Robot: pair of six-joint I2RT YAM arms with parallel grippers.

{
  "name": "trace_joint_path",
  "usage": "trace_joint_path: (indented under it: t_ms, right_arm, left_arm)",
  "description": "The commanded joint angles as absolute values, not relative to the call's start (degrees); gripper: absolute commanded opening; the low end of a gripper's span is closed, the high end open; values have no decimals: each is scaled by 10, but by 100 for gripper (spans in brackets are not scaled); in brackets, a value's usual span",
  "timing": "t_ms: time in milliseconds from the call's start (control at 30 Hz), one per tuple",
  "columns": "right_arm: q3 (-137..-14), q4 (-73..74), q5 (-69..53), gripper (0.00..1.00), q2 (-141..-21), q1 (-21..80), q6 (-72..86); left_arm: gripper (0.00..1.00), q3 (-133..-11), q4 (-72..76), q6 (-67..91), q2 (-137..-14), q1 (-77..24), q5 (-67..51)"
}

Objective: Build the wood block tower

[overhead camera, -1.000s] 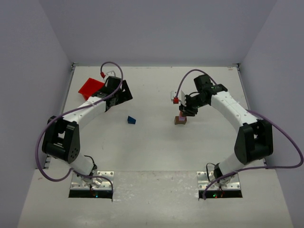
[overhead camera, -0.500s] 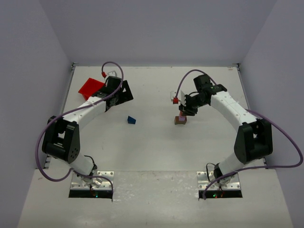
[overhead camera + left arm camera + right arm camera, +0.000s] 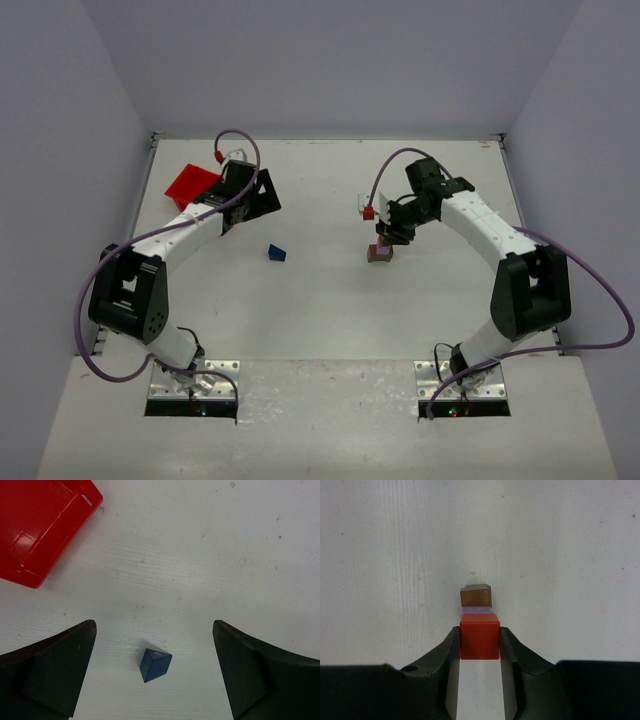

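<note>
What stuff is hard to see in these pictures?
- Right wrist view: the red block in the right gripper hides most of the purple block; whether they touch is unclear.
- Top view: the stack is too small to count blocks; the right gripper covers its top.
- Left wrist view: the red bin is cut off by the top and left edges.

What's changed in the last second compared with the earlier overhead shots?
The right arm's elbow shifted very slightly left. The right gripper stays shut on the orange-red block, directly over the lilac block and brown block. Nothing was grasped or released. The left gripper, open above the blue wedge, the wedge itself and the red bin have not moved.
</note>
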State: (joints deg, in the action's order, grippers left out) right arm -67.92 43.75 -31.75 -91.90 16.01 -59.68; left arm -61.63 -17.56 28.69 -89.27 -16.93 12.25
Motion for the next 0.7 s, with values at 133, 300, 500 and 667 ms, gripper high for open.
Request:
trace_joint_path:
  t_ms: [133,300,500,667]
  right_arm:
    - [-689,434,-326,16,-922,165,-604]
    - [-691,436,-324,26,-923,165,-601]
    - [-694,441,-324,44,-923,165,-595]
    - [-700,439,-320,53,-925,164,-588]
  left_arm:
    - [100,-633,-151,279,-892,-175,117]
    - [100,-632,-152,278,-892,-175,118]
    - [100,-632,-151,278,-892,-175,121]
    - [100,-633,-153,279,-893,-175,122]
